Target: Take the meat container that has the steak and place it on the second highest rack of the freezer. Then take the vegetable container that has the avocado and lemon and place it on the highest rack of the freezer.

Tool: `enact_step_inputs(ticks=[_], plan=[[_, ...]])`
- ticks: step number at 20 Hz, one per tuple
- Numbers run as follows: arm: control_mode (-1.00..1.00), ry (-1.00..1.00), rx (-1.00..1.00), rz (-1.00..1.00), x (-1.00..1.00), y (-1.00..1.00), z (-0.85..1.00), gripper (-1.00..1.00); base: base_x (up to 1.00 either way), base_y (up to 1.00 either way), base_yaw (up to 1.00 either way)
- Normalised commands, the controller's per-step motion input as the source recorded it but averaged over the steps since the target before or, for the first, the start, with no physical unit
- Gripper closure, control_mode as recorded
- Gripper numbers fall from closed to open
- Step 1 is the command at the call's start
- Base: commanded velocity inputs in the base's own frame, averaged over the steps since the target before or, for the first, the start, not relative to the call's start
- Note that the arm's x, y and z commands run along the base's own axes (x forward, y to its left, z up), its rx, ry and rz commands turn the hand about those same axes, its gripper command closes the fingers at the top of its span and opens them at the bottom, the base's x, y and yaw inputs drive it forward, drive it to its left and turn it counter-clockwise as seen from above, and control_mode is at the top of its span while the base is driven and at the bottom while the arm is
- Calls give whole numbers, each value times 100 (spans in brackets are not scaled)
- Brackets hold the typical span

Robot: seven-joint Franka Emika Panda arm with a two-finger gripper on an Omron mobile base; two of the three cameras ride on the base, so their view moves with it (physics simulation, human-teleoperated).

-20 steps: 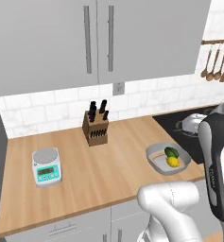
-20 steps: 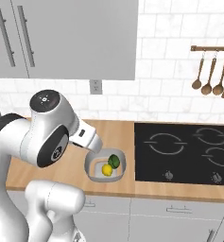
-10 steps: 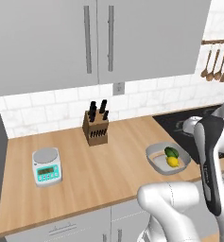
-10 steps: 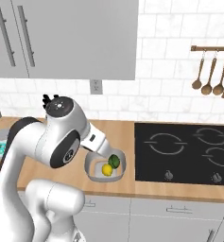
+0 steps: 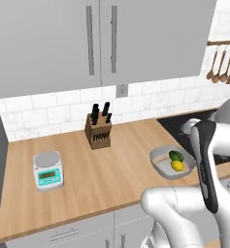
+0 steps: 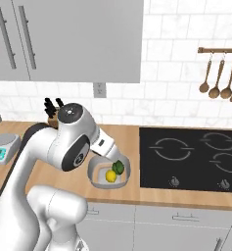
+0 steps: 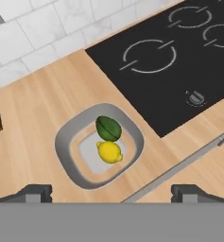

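Note:
The vegetable container, a shallow grey tray, rests on the wooden counter just left of the cooktop. It holds the dark green avocado and the yellow lemon, touching each other. My gripper hovers above the tray's near side, open, with nothing between its fingers. From the base, the same tray lies near the counter's front edge, partly behind my arm, with avocado and lemon inside. The meat container, the steak and the freezer's racks are out of view.
A black cooktop lies right of the tray. A knife block stands at the back wall and a kitchen scale sits at the counter's left. Wooden utensils hang on the wall; grey cabinets overhang the counter.
My arm has swung a little to the left and settled over the tray. The tray, avocado and lemon have not moved, and the gripper stays open.

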Motion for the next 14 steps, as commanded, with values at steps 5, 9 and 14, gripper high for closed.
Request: enact_step_inputs(ticks=[5,9,14], plan=[[-100,-1,0,0,7,-15,-27,-100,0,0,0],[-100,3,0,0,0,-8,-24,-100,0,0,0],[-100,21,1,0,0,-1,-5,-100,0,0,0]])
